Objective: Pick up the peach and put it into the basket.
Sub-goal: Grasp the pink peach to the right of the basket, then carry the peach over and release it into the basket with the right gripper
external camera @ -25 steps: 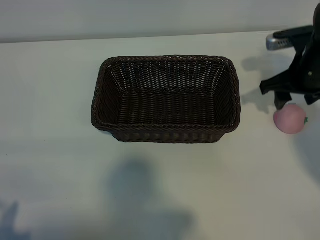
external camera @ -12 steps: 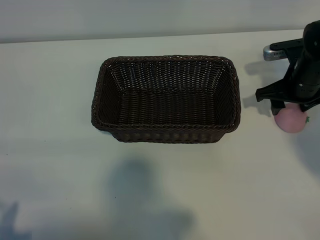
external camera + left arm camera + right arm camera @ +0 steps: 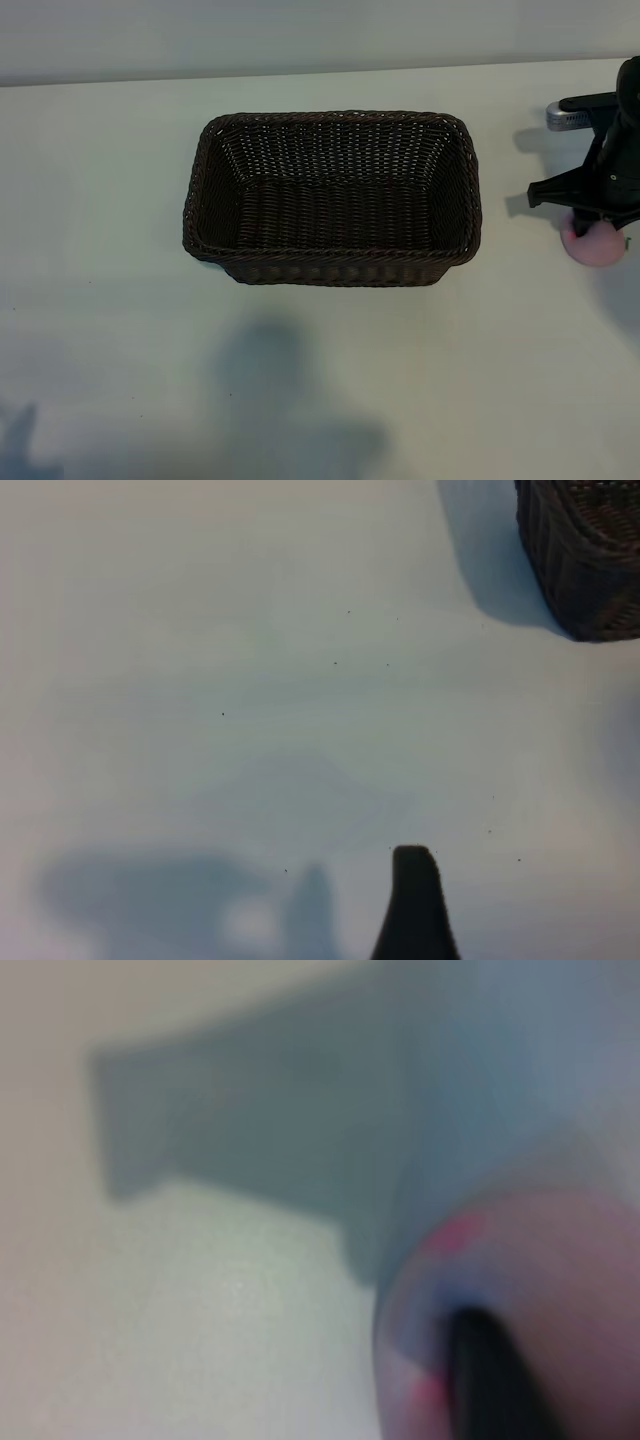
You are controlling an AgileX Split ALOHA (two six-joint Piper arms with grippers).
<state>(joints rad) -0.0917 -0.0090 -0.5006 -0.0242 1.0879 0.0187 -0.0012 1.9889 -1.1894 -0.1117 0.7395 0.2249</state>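
Pink peach point(image 3: 596, 246) sits on the table well right of the basket point(image 3: 333, 198), right gripper point(image 3: 590, 222) down over it, jaws closing around it; whether they grip yet, I cannot tell. Best squeeze gently, centred, before lifting.

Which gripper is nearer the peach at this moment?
The right. The right gripper sits directly over the peach, fingers down around it. The left gripper is out of the exterior view, over bare table beyond the basket, far from the peach.
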